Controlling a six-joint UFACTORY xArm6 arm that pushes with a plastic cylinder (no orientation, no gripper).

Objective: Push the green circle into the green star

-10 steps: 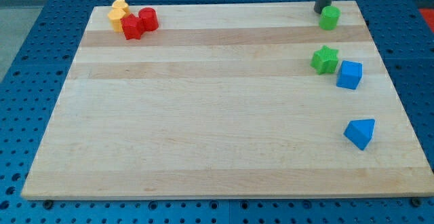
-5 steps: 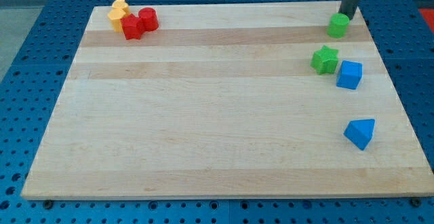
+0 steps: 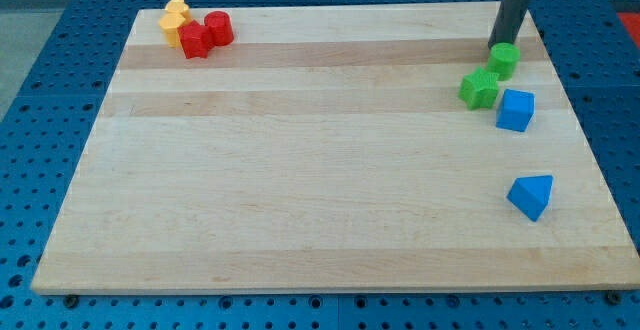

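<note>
Take the green star [image 3: 479, 88] as your landmark; it sits on the wooden board [image 3: 300, 170] near the board's right edge, in the upper part of the view.

Far to the view's left of the star, close to the board's top-left corner, you have a tight cluster. Two yellow blocks [image 3: 175, 21] come first, one behind the other, their shapes too small to make out. Just right of them and touching is a red block [image 3: 195, 40] with an uneven outline, and against its upper right side stands a red cylinder [image 3: 219, 27]. All four lie higher in the view than the star and well apart from it.

Between that cluster and the star you see only bare wood grain.

The green circle [image 3: 504, 59] lies up and to the right of the star, so close that the two appear to touch or nearly touch; you cannot tell for certain which. My tip [image 3: 499, 46] rests at the circle's upper left side, right against it, with the dark rod rising out of the view's top. There are no jaws on this rod, so it holds nothing and only presses on the circle's side.

Just right of the star and slightly lower sits a blue cube [image 3: 516, 110], near it. Further down from the star and a little right lies a blue triangular block [image 3: 530, 196], well apart from it.
</note>
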